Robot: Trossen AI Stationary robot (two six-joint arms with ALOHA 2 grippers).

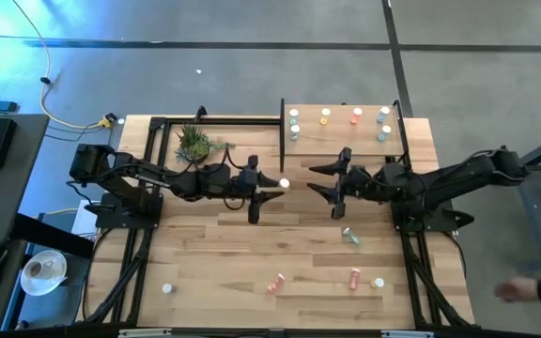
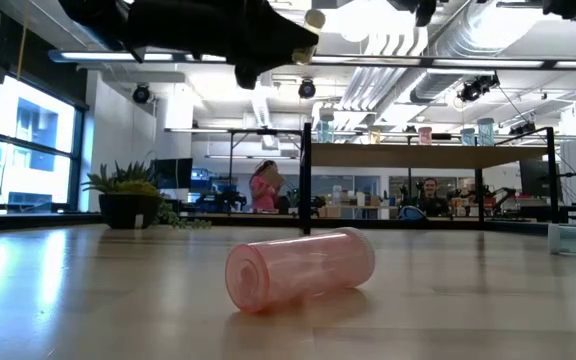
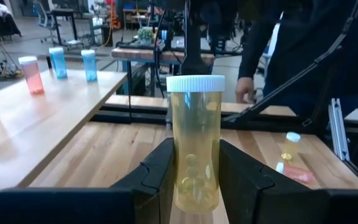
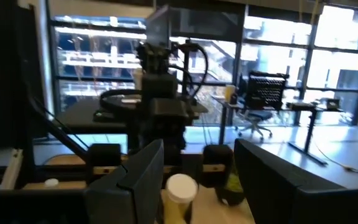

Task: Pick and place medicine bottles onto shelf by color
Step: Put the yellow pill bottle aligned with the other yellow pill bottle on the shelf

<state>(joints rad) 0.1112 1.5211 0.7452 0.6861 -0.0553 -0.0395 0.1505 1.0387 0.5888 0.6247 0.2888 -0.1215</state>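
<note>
My left hand (image 3: 196, 180) is clamped on a yellow bottle (image 3: 195, 142), upright, white cap on top, a finger (image 3: 160, 171) pressed against each side. From above, this left hand (image 1: 269, 185) sits near counter center with the bottle's cap (image 1: 285, 183) at its tip, just off the shelf's near left corner. My right hand (image 1: 334, 186) is at 3 o'clock from it, fingers spread wide, nothing between them, facing the left hand; its own camera shows the capped bottle (image 4: 178, 198) just ahead of the gap. The shelf (image 1: 341, 129) lies at 1 o'clock from the left hand, carrying bottles along its far edge: a teal pair (image 1: 294, 123), a yellow one (image 1: 325, 115), an orange-red one (image 1: 356, 115), teal ones (image 1: 383, 122). The potted plant (image 1: 195, 143) is at 10 o'clock. On the counter (image 1: 214, 244) toward 5 o'clock lies a teal bottle (image 1: 350, 236); further toward 6, two orange-red bottles (image 1: 276, 282) on their sides and a yellow cap-up one (image 1: 378, 282); another white-capped one (image 1: 168, 289) at 7 o'clock. A person's hand (image 1: 519, 292) shows past the counter's right edge.
</note>
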